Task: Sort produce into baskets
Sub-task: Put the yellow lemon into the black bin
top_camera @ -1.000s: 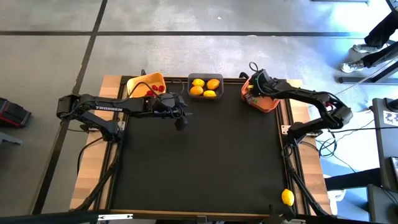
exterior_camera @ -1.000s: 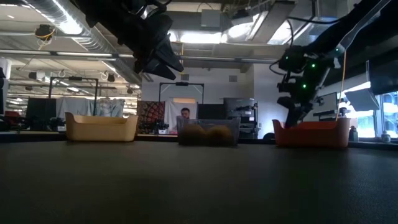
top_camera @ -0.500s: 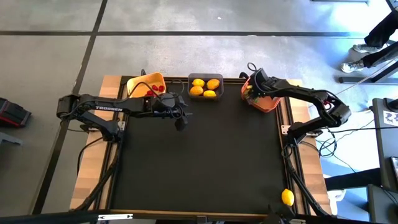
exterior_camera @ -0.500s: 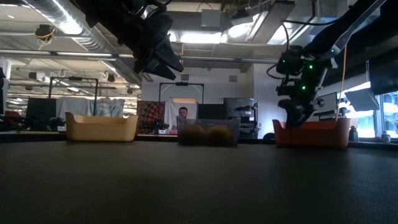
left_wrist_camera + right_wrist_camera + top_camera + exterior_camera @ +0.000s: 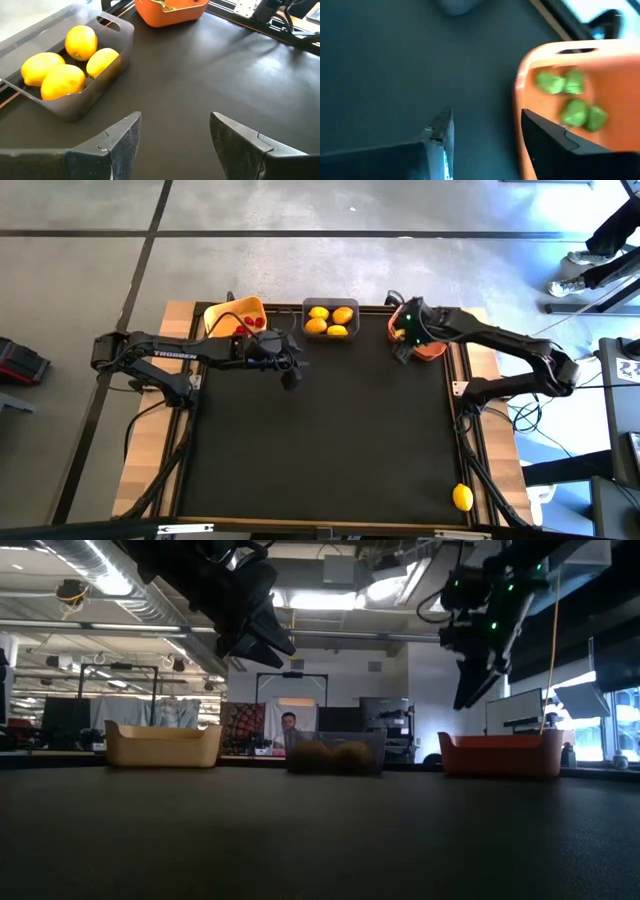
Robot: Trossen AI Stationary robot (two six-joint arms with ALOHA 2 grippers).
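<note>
Three baskets stand along the table's far edge: a yellow-orange one (image 5: 237,315) holding red pieces (image 5: 250,324), a dark grey one (image 5: 330,320) holding several lemons (image 5: 70,60), and an orange one (image 5: 430,340) holding several green pieces (image 5: 570,100). One lemon (image 5: 462,498) lies alone at the near right corner. My left gripper (image 5: 290,372) hangs open and empty above the mat, near the grey basket. My right gripper (image 5: 402,346) is open and empty, raised above the orange basket's left rim (image 5: 520,85).
The black mat (image 5: 320,430) spreads between the baskets and the near edge. Cables run along the table's right side (image 5: 470,420). In the low view the three baskets (image 5: 335,753) stand in a row at the back, with a room and a person beyond.
My right gripper has risen out of the orange basket and gone a little toward the table's left and near edge; it now hangs high over the basket's left rim. My left arm has kept still.
</note>
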